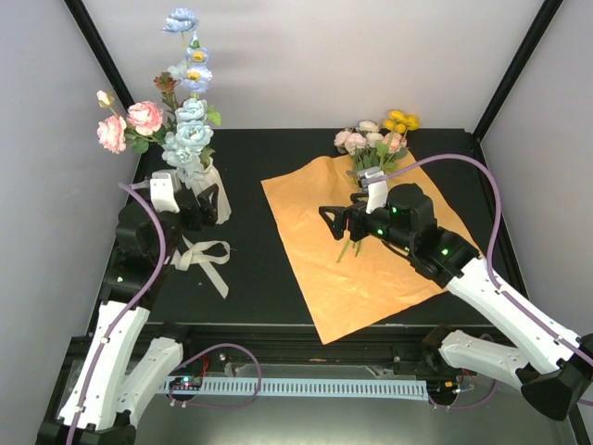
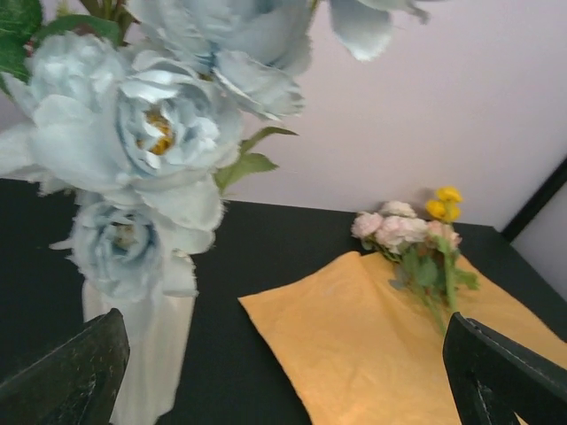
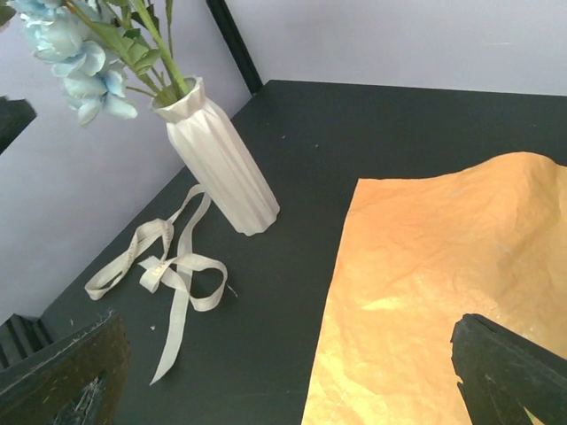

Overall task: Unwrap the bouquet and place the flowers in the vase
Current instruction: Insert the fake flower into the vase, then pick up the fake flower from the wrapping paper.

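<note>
Top external view shows the task partly done. The orange paper (image 1: 371, 278) lies spread flat on the desk (image 1: 269, 158), and the cream ribbon (image 1: 206, 255) lies loose beside it. Pale-blue and pink flowers (image 1: 190, 125) stand in the vase (image 1: 215, 199) at far left. A pink, cream and yellow cluster (image 1: 378, 141) lies at the paper's far edge, not yet moved. The left tool (image 1: 185, 211), released and empty, sits just beside the vase. The right tool (image 1: 336, 222), likewise spread wide and holding nothing, hovers over the cluster's stems.

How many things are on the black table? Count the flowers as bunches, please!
Vase: 1
Orange paper: 1
Ribbon: 1
Flower bunches: 2, one in the vase, one on the paper
Total: 5
</note>
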### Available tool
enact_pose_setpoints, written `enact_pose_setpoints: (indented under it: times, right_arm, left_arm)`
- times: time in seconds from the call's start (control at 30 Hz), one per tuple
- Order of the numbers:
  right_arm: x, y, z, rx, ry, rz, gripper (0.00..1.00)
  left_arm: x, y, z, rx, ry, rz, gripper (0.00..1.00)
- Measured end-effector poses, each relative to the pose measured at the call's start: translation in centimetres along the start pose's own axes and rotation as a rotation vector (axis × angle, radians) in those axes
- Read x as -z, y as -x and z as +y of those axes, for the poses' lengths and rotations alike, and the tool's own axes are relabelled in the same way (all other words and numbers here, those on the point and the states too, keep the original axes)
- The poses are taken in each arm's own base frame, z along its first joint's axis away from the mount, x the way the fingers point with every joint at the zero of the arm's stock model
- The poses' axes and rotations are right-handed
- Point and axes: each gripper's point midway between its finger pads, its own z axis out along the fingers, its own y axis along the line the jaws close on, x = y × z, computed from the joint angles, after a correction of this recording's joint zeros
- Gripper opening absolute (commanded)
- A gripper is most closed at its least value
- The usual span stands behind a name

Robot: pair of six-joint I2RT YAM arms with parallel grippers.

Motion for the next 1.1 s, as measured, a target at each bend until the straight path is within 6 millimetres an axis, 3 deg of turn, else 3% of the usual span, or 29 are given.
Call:
enact_pose_setpoints:
  times: [0.17, 0.3, 0.47, 0.57, 0.67, 0.77, 0.93, 1.1]
  right_arm:
    - [-0.1, 0.2, -1.1, -0.020, -0.060, -0.014, 1.00]
    - [-0.7, -0.2, -2.8, -0.030, -0.140, -0.003, 0.98]
    - [-1.9, -1.5, -7.6, -0.059, -0.276, 0.036, 0.85]
    - [-2.8, -3.1, -11.4, -0.106, -0.354, 0.091, 0.69]
    - [-3.7, -4.7, -14.6, -0.146, -0.414, 0.141, 0.50]
    - [-4.6, -6.3, -17.3, -0.191, -0.459, 0.187, 0.39]
    - [-6.7, -9.2, -19.8, -0.233, -0.486, 0.276, 0.31]
    - [-9.0, -11.7, -21.0, -0.255, -0.489, 0.373, 0.27]
  left_arm:
    - [0.8, -0.6, -2.8, 0.022, -0.132, 0.027, 0.99]
    - [0.8, -2.4, -5.7, 0.016, -0.269, 0.079, 0.99]
    - [0.0, -6.3, -8.5, 0.014, -0.421, 0.193, 0.99]
    - [-0.6, -8.5, -9.9, 0.015, -0.492, 0.265, 0.99]
    - [-1.0, -10.3, -10.7, 0.010, -0.542, 0.332, 0.99]
    - [-1.4, -11.5, -11.2, -0.003, -0.576, 0.377, 0.99]
    - [-1.7, -13.6, -11.3, -0.019, -0.601, 0.465, 0.99]
    - [-1.6, -14.4, -11.4, -0.036, -0.615, 0.518, 0.99]
